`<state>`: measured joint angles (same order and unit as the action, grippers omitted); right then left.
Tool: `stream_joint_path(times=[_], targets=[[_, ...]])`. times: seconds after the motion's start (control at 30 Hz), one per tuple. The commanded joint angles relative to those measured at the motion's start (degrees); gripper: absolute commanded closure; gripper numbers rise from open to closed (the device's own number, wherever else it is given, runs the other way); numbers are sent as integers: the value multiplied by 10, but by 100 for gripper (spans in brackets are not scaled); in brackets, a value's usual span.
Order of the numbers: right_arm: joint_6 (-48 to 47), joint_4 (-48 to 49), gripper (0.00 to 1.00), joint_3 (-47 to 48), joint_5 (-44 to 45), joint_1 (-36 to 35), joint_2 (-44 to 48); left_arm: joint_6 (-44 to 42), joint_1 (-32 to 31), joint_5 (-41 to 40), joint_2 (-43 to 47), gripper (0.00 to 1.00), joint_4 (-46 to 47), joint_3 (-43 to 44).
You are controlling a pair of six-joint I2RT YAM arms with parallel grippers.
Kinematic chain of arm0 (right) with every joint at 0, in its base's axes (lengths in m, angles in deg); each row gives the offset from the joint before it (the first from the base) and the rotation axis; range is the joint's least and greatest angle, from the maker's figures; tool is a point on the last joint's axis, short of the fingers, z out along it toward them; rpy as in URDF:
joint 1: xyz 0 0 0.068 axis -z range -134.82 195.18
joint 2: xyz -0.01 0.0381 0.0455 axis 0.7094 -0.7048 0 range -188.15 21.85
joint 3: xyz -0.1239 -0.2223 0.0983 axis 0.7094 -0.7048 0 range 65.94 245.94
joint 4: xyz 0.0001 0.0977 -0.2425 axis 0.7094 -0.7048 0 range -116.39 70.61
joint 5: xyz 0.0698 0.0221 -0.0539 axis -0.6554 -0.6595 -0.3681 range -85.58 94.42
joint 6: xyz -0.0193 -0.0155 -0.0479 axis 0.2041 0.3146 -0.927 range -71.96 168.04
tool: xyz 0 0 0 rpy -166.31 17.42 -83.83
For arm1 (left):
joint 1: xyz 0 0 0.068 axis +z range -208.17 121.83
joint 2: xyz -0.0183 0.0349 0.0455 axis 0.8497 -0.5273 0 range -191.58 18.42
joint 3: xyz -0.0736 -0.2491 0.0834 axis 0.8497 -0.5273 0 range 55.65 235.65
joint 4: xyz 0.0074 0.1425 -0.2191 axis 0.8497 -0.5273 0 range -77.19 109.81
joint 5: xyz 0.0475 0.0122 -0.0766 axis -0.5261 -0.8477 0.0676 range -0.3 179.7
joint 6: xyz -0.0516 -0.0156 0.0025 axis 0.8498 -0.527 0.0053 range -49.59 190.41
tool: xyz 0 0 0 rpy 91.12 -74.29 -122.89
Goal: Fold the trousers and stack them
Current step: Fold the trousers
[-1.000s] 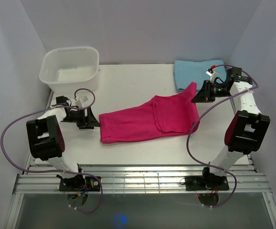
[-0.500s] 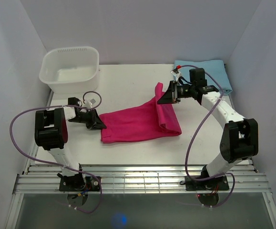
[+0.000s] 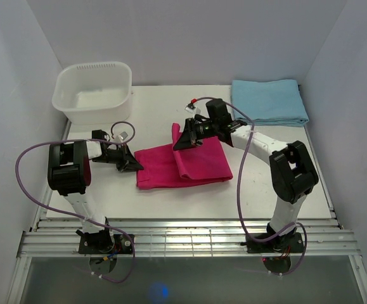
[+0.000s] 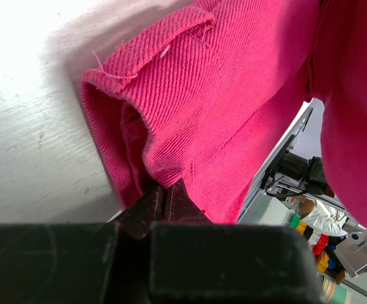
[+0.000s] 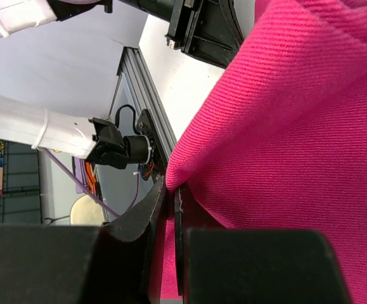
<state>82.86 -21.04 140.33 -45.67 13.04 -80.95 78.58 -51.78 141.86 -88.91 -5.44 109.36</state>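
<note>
The magenta trousers (image 3: 202, 166) lie half-folded on the white table (image 3: 158, 114). Their right part is lifted and doubled over toward the left. My right gripper (image 3: 177, 142) hovers above the middle of the garment, shut on the raised fold. In the right wrist view the fabric (image 5: 297, 126) hangs pinched between the jaws (image 5: 170, 193). My left gripper (image 3: 137, 166) sits low at the garment's left end. In the left wrist view the jaws (image 4: 164, 193) are shut on the hem of the trousers (image 4: 234, 95), which rests on the table.
A white plastic tub (image 3: 93, 92) stands at the back left corner. A folded light blue cloth (image 3: 270, 101) lies at the back right. Metal rails (image 3: 189, 237) run along the table's near edge by the arm bases.
My right gripper has swept left from the table's right side, carrying the trousers' end over the rest of the garment. My left gripper has closed on the left hem.
</note>
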Motion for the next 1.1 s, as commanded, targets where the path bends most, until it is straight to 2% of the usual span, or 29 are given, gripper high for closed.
stream_joint_path(times=[0.0, 0.5, 1.07], targets=[[50, 74, 92, 47, 10, -30, -15, -10, -12, -33, -6, 100, 28, -4], [124, 150, 92, 93, 49, -105, -125, -16, -13, -38, -5, 100, 28, -12], [198, 180, 92, 131, 83, -140, -199, -11, -14, -34, 2, 100, 34, -31]])
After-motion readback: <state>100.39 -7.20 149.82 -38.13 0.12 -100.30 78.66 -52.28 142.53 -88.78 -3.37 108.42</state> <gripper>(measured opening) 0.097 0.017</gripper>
